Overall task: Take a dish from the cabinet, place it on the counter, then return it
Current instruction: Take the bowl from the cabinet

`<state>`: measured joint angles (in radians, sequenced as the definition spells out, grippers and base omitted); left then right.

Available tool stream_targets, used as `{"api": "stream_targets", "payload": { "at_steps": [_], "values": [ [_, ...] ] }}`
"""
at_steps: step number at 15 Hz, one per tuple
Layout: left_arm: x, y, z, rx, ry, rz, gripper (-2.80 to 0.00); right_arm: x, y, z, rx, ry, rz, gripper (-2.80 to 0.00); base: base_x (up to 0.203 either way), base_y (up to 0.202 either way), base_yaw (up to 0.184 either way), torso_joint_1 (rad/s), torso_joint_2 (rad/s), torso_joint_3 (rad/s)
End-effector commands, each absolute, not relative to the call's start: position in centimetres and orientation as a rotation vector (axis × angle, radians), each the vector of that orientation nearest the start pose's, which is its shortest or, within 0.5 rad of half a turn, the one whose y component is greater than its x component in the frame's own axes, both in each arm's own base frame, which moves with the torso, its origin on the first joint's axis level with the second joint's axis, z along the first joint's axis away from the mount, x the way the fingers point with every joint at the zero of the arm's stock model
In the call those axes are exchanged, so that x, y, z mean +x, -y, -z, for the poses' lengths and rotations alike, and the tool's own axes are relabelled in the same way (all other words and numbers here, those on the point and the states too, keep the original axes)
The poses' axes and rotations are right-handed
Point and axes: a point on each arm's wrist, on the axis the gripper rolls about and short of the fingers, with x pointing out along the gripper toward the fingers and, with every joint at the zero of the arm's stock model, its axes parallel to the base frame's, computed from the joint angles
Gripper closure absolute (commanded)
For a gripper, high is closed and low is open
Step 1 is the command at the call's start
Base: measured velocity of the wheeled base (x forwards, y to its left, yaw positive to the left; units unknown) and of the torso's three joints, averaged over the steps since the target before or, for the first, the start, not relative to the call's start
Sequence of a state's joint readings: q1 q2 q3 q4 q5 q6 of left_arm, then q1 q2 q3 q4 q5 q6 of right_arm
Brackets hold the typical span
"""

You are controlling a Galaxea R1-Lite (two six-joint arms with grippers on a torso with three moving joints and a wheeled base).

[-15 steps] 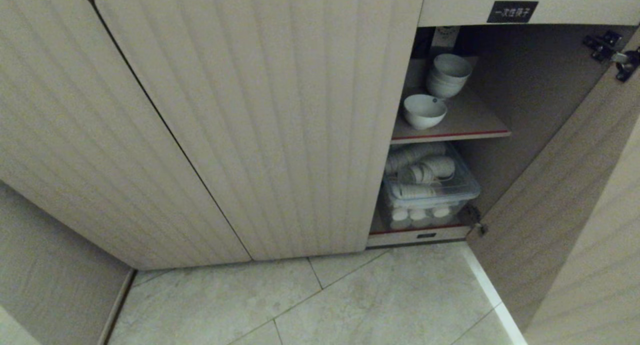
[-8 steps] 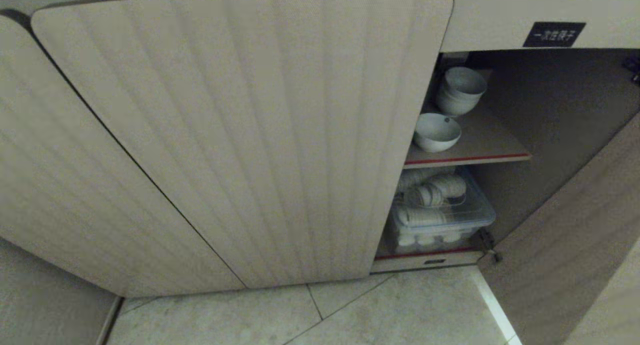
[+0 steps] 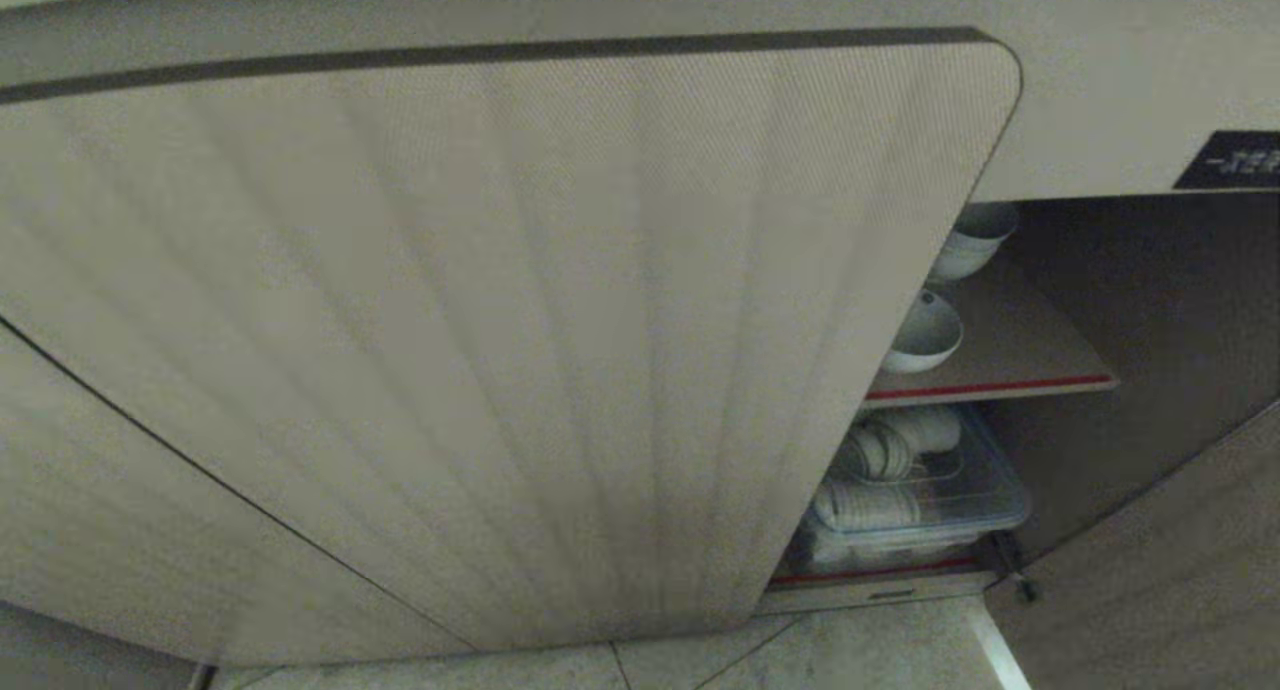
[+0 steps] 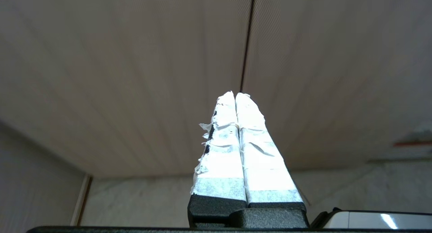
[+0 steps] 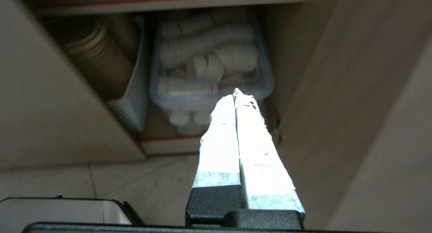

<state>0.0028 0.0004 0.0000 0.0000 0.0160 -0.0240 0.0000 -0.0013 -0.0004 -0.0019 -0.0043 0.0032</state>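
The dish [image 3: 925, 335], a small white bowl, sits on the brown shelf with a red front edge [image 3: 1000, 386] inside the cabinet [image 3: 500, 350], half hidden behind the closed fluted door. A stack of white bowls [image 3: 975, 240] stands behind it. Neither arm shows in the head view. My left gripper [image 4: 235, 94] is shut with nothing in it and points at the seam between two fluted doors [image 4: 248, 40]. Also shut and empty, my right gripper [image 5: 235, 93] points at the cabinet's lower compartment. The counter is out of view.
A clear bin [image 3: 930, 510] of white cups fills the lower compartment, with a white perforated basket [image 5: 133, 94] of brown cups beside it. The opened door [image 3: 1150, 570] swings out on the right. A black label [image 3: 1235, 160] hangs above the opening. Tiled floor [image 5: 135, 179] lies below.
The whole head view has shifted: the camera has moved, so the cabinet opening now sits farther right and lower, and the closed door fills most of the picture. Nothing in the cabinet moved.
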Motion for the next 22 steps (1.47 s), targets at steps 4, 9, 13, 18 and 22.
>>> {"api": "stream_targets", "payload": {
  "at_steps": [4, 9, 13, 18, 22],
  "values": [
    [-2.28, -0.03, -7.55, -0.026, 0.000, -0.018, 0.00, -2.28, 0.01, -7.56, 0.003, 0.002, 0.005, 0.00, 0.124, 0.000, 0.000, 0.003, 0.00, 0.003],
    [-2.28, -0.03, -7.55, -0.026, 0.000, -0.018, 0.00, -2.29, 0.01, -7.61, 0.003, 0.003, 0.005, 0.00, 0.000, 0.000, 0.000, 0.000, 0.00, 0.000],
    [-2.28, -0.03, -7.55, -0.026, 0.000, -0.018, 0.00, -2.28, 0.01, -7.56, 0.003, 0.002, 0.005, 0.00, 0.000, 0.000, 0.000, 0.000, 0.00, 0.000],
    [-2.28, -0.03, -7.55, -0.026, 0.000, -0.018, 0.00, -2.28, 0.01, -7.58, 0.003, 0.003, 0.005, 0.00, 0.000, 0.000, 0.000, 0.000, 0.00, 0.000],
    [-2.28, -0.03, -7.55, -0.026, 0.000, -0.018, 0.00, -2.29, 0.01, -7.59, 0.003, 0.003, 0.005, 0.00, 0.000, 0.000, 0.000, 0.000, 0.00, 0.000]
  ]
}}
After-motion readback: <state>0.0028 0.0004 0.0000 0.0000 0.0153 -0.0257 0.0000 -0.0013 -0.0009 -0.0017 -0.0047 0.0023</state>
